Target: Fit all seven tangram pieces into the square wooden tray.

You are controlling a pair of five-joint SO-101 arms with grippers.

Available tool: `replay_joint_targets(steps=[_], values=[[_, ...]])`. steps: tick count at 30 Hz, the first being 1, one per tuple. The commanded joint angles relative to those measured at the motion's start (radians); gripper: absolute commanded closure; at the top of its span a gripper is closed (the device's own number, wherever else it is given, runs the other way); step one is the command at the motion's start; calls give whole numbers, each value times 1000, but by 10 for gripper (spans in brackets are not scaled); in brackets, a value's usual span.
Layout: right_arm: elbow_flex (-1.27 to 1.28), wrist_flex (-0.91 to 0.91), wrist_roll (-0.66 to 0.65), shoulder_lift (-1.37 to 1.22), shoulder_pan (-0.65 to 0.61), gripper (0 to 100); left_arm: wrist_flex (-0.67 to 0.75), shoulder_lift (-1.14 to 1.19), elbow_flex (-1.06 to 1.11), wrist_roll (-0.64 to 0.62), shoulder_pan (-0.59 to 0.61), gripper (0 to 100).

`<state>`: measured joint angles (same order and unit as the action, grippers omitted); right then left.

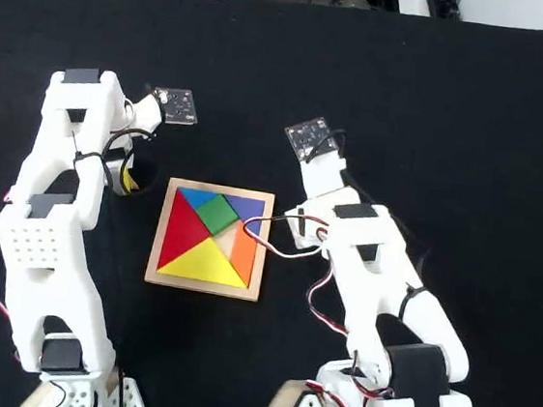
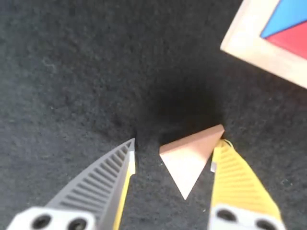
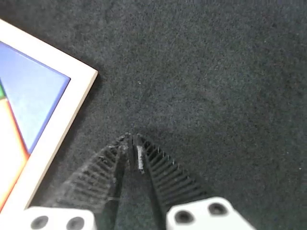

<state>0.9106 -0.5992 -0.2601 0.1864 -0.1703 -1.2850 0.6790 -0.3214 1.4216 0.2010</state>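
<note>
The square wooden tray [image 1: 203, 286] lies in the middle of the black table and holds several coloured pieces: blue, green, purple, red, yellow and orange. A small pale triangular gap shows near its centre. A small peach triangle [image 2: 189, 160] lies on the cloth left of the tray. My left gripper [image 2: 175, 146] is open around it; the yellow finger [image 2: 235, 172] touches one edge and the grey finger [image 2: 112, 170] stands apart. In the high view the left gripper [image 1: 130, 181] sits mostly under its arm. My right gripper [image 3: 132, 139] is shut and empty, just off the tray's [image 3: 57, 124] far right corner.
Both white arms flank the tray, the right gripper [image 1: 297, 224] close to the tray's right edge with a loose cable arching over it. The tray's corner [image 2: 249, 45] lies a short way from the peach triangle. Black cloth covers the table.
</note>
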Motion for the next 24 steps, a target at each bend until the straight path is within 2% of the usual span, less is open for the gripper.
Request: replay_joint_targets(steps=[1,7,11,20,24], values=[[-62,-8,-12,2,3,987,15,-14,-1,43,-22,744],[-62,-8,-12,2,3,987,25,-14,42,46,-15,751],[-61,-8,-12,2,3,987,18,-17,39,46,-15,834],[-62,-8,-12,2,3,987,14,-48,22,34,-24,830],[-62,-8,-12,2,3,987,-120,-144,-35,3,-36,830]])
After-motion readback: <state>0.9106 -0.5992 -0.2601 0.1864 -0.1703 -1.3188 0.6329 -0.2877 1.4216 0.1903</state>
